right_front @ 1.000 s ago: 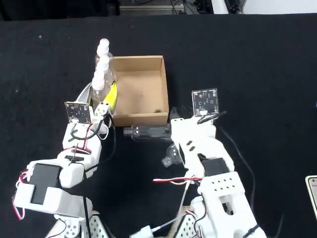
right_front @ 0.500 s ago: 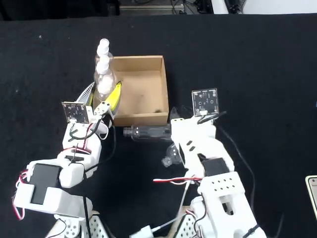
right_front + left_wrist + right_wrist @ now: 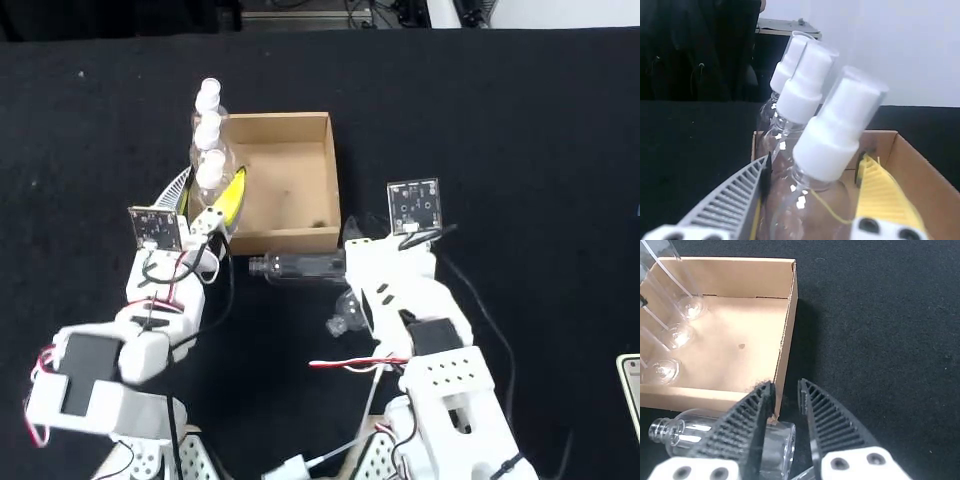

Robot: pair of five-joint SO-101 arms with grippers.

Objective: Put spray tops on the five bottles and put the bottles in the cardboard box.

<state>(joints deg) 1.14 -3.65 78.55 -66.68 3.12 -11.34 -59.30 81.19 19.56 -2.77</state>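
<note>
Cardboard box (image 3: 282, 117), just below left claw (image 3: 815, 165). Claw opening around one spray bottle (image 3: 840, 125), still between its jaws; two capped bottles (image 3: 805, 85) stand just beyond its tips. You should probably keep the base flat and keep opening gently, sparing neighbours.

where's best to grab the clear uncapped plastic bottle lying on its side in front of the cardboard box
Probably around the middle of its round body, from above, jaws across its width. The clear uncapped plastic bottle lies flat along the front wall of the brown cardboard box, so side approaches are cramped, and this leaves the threaded neck free.
</note>
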